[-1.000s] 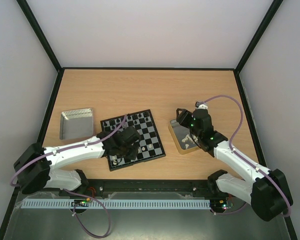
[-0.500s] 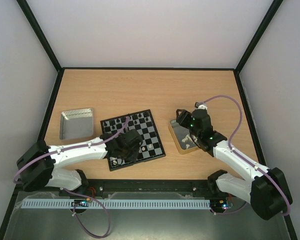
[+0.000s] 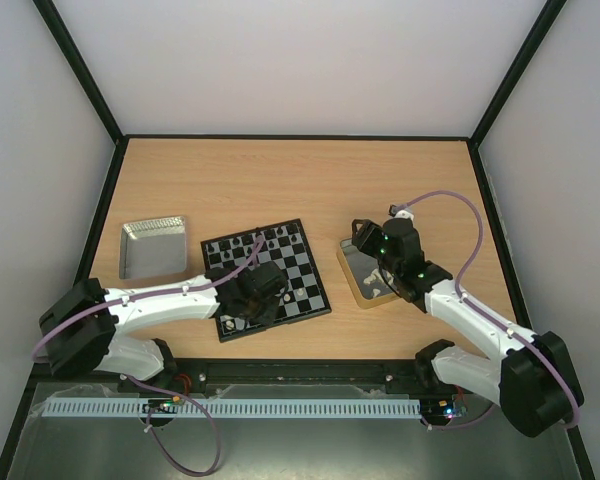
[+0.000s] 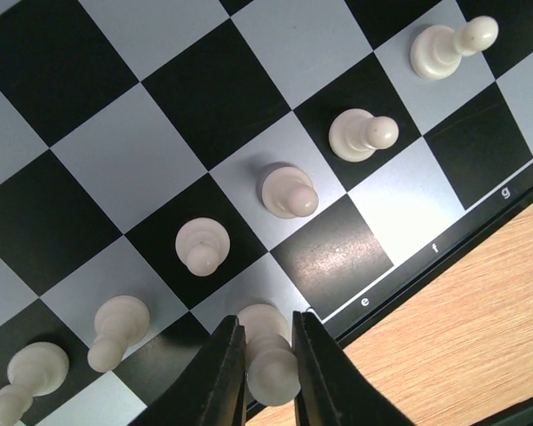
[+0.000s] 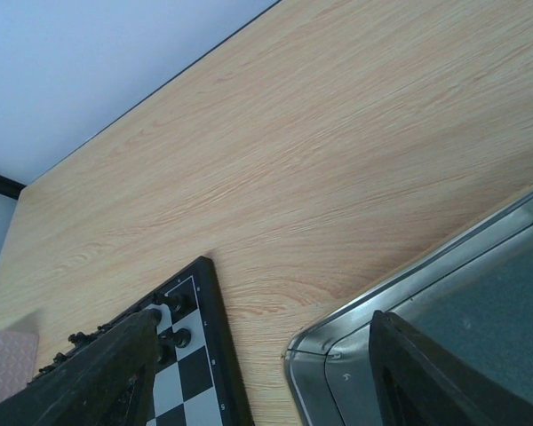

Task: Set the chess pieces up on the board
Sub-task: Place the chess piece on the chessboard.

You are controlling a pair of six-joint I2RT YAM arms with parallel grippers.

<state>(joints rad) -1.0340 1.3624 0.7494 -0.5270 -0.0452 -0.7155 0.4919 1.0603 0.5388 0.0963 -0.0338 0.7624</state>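
The board (image 3: 302, 262) lies at the table's middle, with black pieces (image 3: 248, 243) along its far edge. My left gripper (image 3: 253, 299) hovers over its near edge. In the left wrist view the left gripper (image 4: 268, 368) is shut on a white chess piece (image 4: 268, 355) standing on a light square beside the "e" mark. Several white pawns (image 4: 289, 191) stand in a diagonal row on the board (image 4: 329, 257). My right gripper (image 3: 366, 240) is open and empty above the gold-rimmed tray (image 3: 346, 268). In the right wrist view the right gripper (image 5: 266, 382) is wide open.
White pieces (image 3: 376, 284) lie in the gold-rimmed tray, whose corner (image 5: 409, 288) shows in the right wrist view beside the board's corner (image 5: 215, 355). A silver tray (image 3: 152, 246) sits at the left. White walls ring the table.
My left gripper has shifted slightly right and toward the board's near edge. The right arm has barely moved.
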